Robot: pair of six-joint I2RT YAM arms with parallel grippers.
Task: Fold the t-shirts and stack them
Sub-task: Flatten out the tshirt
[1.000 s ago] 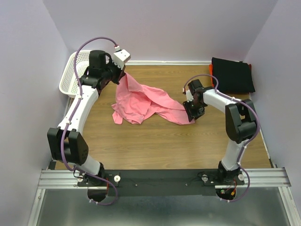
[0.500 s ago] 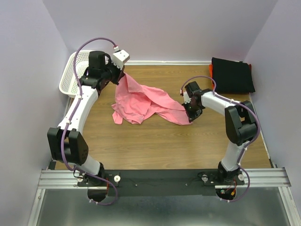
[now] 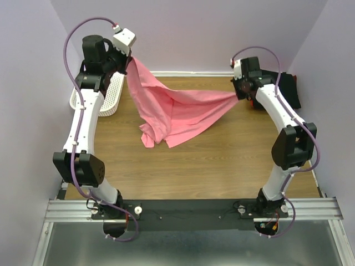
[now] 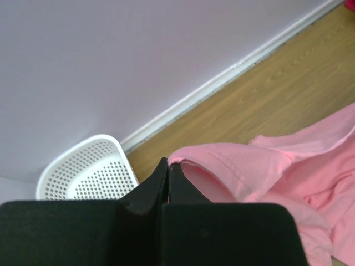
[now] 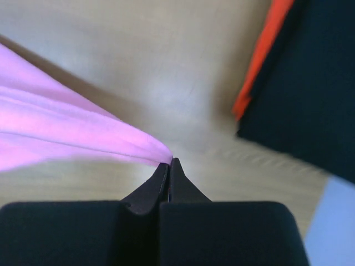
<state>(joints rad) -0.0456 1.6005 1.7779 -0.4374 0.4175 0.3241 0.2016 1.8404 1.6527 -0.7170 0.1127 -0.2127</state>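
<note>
The pink t-shirt point(image 3: 177, 111) hangs stretched in the air between both arms, its lower folds drooping toward the table. My left gripper point(image 3: 128, 60) is shut on one edge of it, high at the back left; the pinched hem point(image 4: 191, 160) shows at the fingertips, with my left gripper point(image 4: 168, 162) closed tight. My right gripper point(image 3: 239, 95) is shut on the opposite end at the back right, where the cloth point(image 5: 83, 138) tapers into my right gripper point(image 5: 170, 160). A folded black t-shirt point(image 3: 285, 94) lies on an orange-red one point(image 5: 260, 55) at the back right corner.
A white lattice basket point(image 3: 111, 97) stands at the back left against the wall, also seen below the left gripper as the basket point(image 4: 83, 172). The wooden table point(image 3: 194, 166) is bounded by lavender walls at the back and both sides.
The right gripper closed on the shirt's right end and rose toward the back right. The left arm lifted higher and leftward. The shirt went from crumpled on the table to stretched in the air.
</note>
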